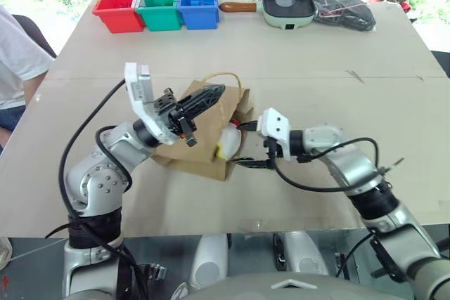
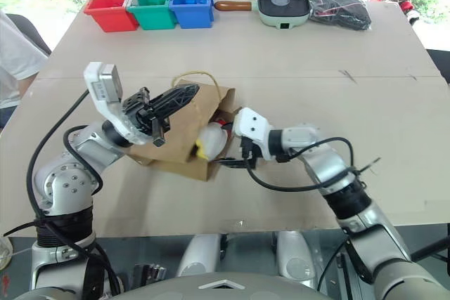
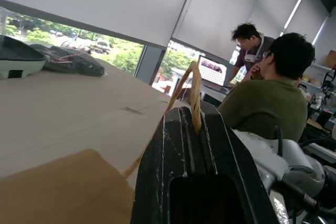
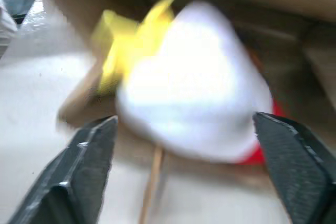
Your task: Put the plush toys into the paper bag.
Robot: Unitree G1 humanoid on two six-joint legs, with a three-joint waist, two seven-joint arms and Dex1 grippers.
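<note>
Mid-tabletop, the left gripper [image 1: 211, 93] pinched the flimsy paper bag [image 1: 204, 147] by its handle [image 3: 194, 90]; the right gripper [image 4: 184, 171] gaped before the soft, light white plush toy [image 4: 194, 98], best squeezed around its middle.

We see a pale tabletop [image 1: 394, 96] bearing the paper bag [image 1: 193, 152] on its side near the middle, the white plush toy [image 1: 228, 142] in its mouth. Along the far edge sit red [image 1: 118, 10], green [image 1: 159, 10] and blue bins [image 1: 197, 8], a small cooker [image 1: 288, 8] and a dark bundle [image 1: 344, 12].
</note>
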